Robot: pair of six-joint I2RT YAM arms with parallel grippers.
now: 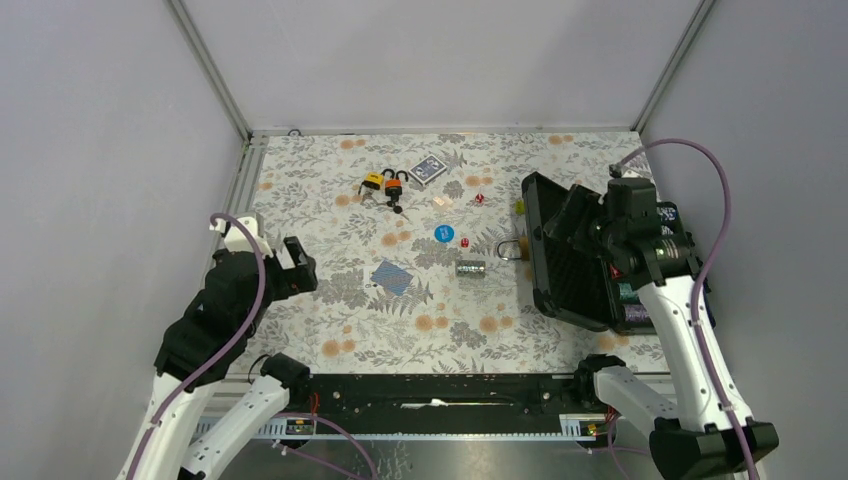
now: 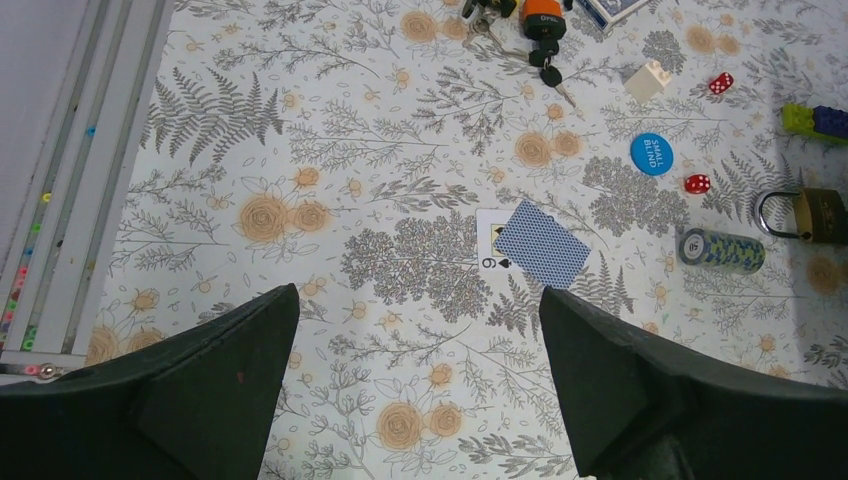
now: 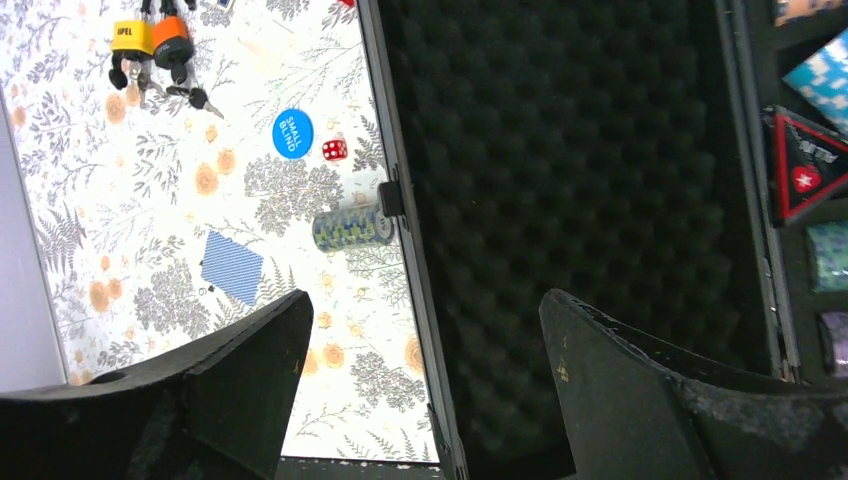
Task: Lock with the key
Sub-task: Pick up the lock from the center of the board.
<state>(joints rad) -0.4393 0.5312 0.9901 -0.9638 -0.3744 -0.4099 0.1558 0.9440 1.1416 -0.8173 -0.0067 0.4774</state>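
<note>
Plainly, left hand (image 2: pixel 420 300) and right hand (image 3: pixel 425 300) gape; brass padlock (image 2: pixel 822 213) eludes right wrist view.

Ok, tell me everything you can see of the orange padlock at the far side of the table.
The orange padlock lies flat on the floral table cover, at the far side and left of centre. Its body looks orange-coated, with a dark shackle pointing away from the arms. Whether the shackle is shut cannot be told. A yellow padlock lies close on its left, perhaps touching. Black-headed keys sit at its near end, seemingly at the keyhole.
</note>
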